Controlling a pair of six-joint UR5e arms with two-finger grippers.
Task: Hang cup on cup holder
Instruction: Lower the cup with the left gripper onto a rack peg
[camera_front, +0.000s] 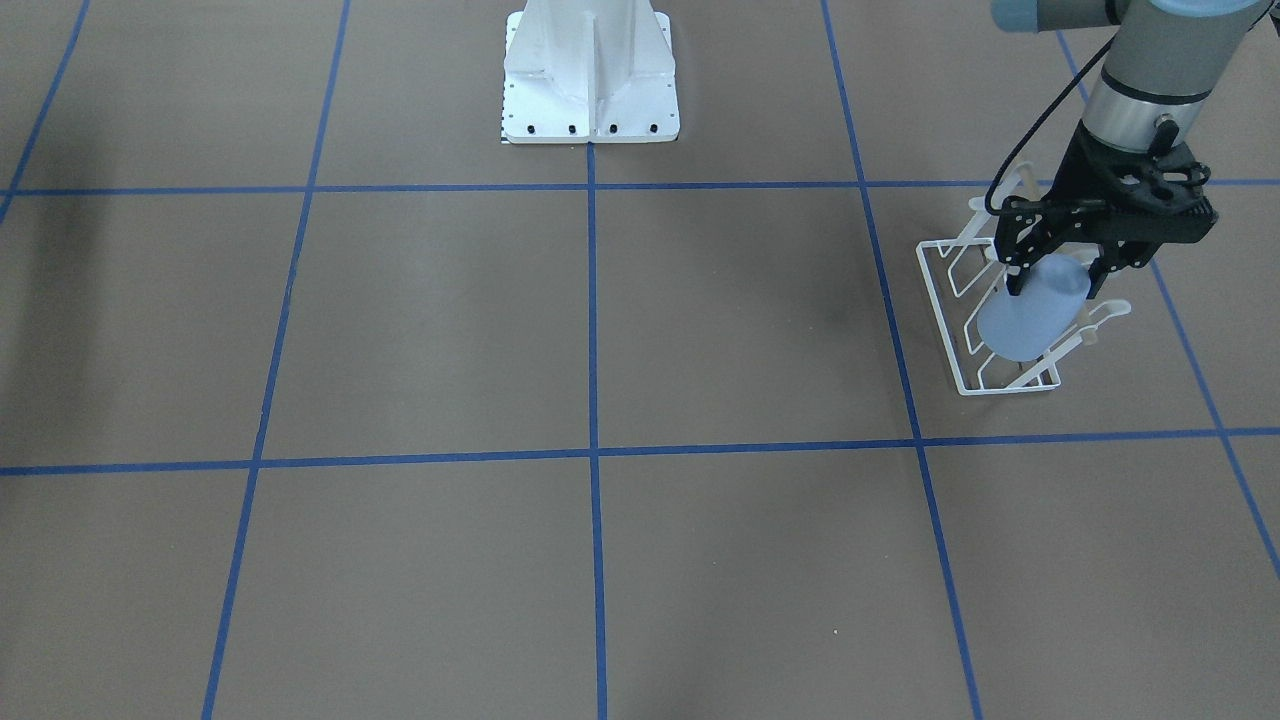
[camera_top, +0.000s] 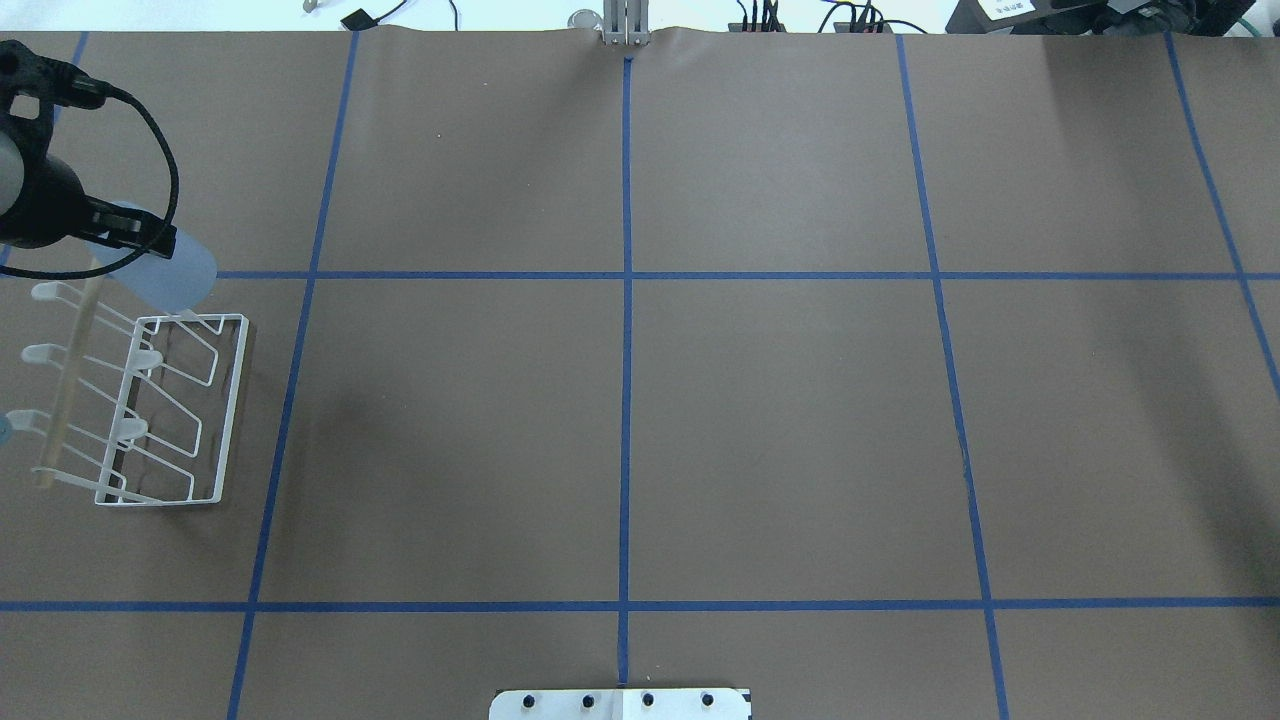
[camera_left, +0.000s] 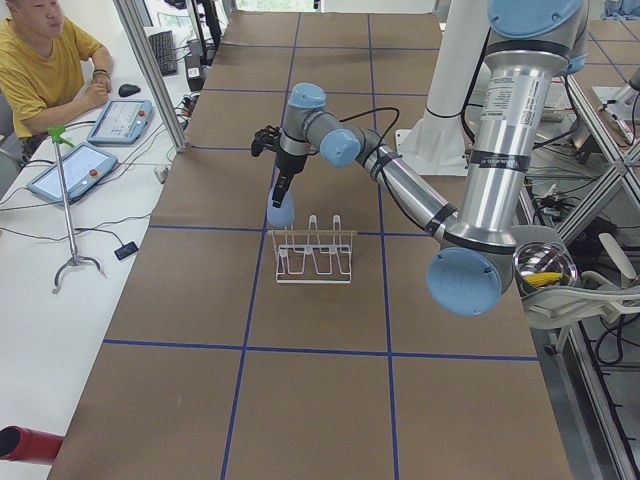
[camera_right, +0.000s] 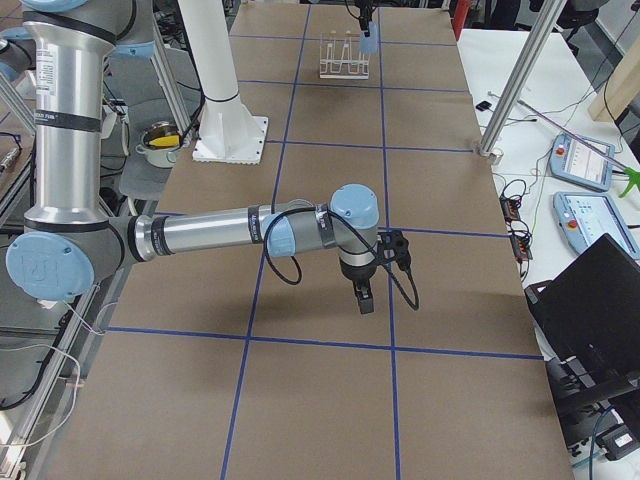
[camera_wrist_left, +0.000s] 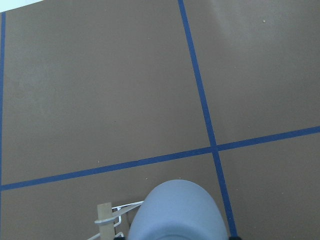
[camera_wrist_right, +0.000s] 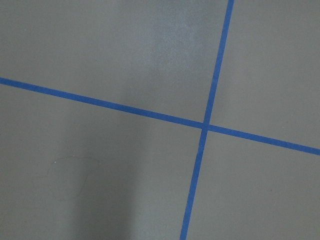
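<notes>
My left gripper (camera_front: 1058, 282) is shut on the narrow end of the pale blue cup (camera_front: 1030, 320). It holds the cup tilted, wide rim down and away from me, at the end of the white wire cup holder (camera_front: 940, 318) farthest from my base. In the overhead view the cup (camera_top: 170, 268) sits just beyond the rack (camera_top: 232, 400), near the end of its wooden rod (camera_top: 66, 380). I cannot tell whether the cup touches a peg. The left wrist view shows the cup (camera_wrist_left: 175, 212) and the rod's tip (camera_wrist_left: 105, 212). My right gripper (camera_right: 364, 300) hangs over bare table; I cannot tell its state.
The white metal pedestal (camera_front: 590, 90) stands at my side of the table's middle. Blue tape lines grid the brown table (camera_top: 780, 430). An operator (camera_left: 45, 70) sits beyond the table's far edge with tablets. A metal bowl (camera_left: 545, 268) sits off the table.
</notes>
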